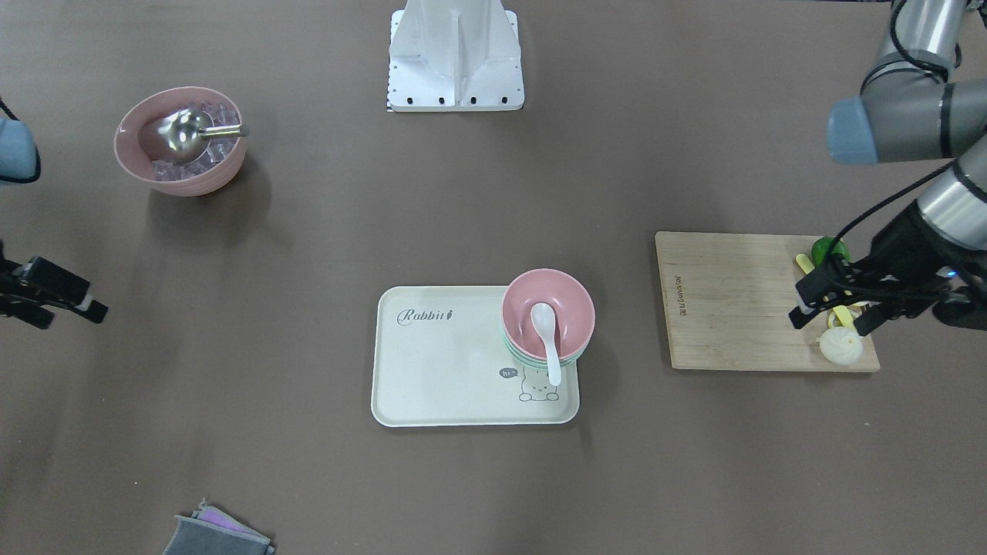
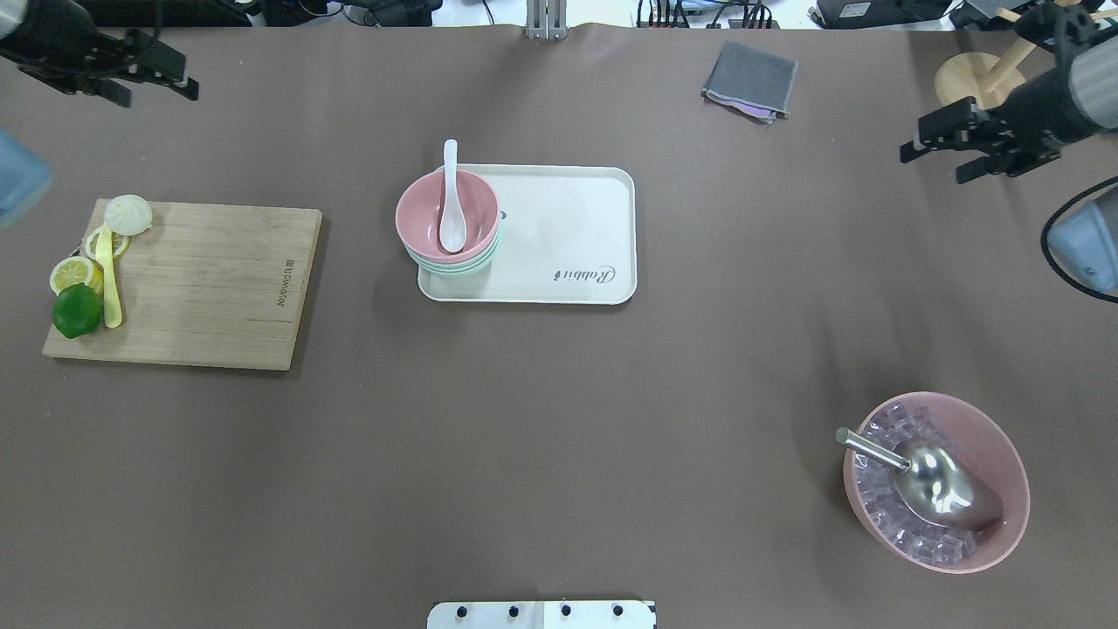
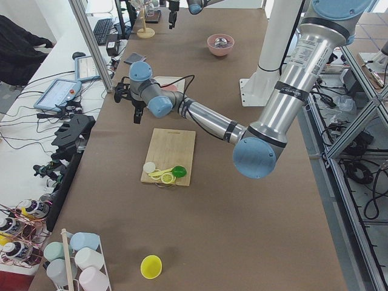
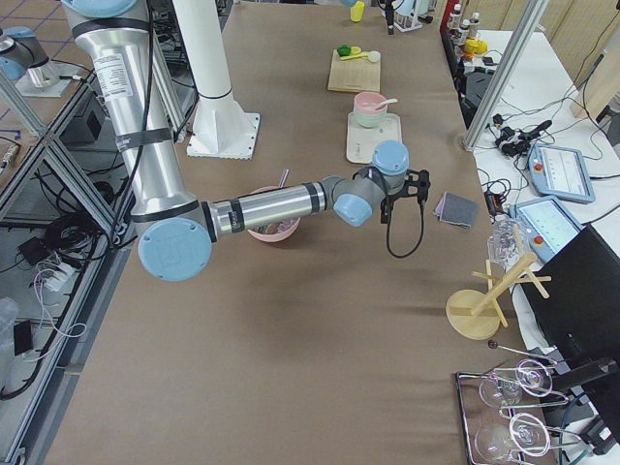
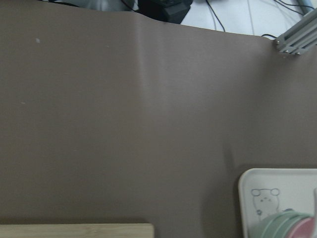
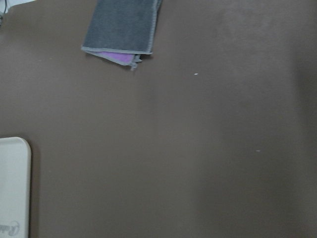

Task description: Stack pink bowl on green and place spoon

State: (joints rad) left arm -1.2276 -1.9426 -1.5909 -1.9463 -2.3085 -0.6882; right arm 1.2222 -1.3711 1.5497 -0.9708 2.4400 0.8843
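Observation:
The pink bowl (image 1: 574, 308) (image 2: 419, 214) sits nested on top of the green bowls (image 1: 517, 351) (image 2: 454, 266) at one corner of a cream tray (image 1: 439, 362) (image 2: 568, 227). The white spoon (image 1: 546, 331) (image 2: 452, 201) rests in the pink bowl, scoop down, with its handle over the rim. My left gripper (image 2: 186, 77) (image 1: 829, 324) hangs open and empty at the table's far left, well away from the tray. At the far right my right gripper (image 2: 935, 164) (image 1: 77, 317) is likewise open and empty. The left wrist view catches only the stack's edge (image 5: 277, 225).
A wooden cutting board (image 2: 210, 279) on the left carries a lime (image 2: 77, 310), lemon slices, a yellow utensil and a white bun. A ridged pink bowl (image 2: 1004, 454) with ice and a steel scoop stands near right. A grey cloth (image 2: 751, 79) and a wooden stand (image 2: 969, 79) are far right.

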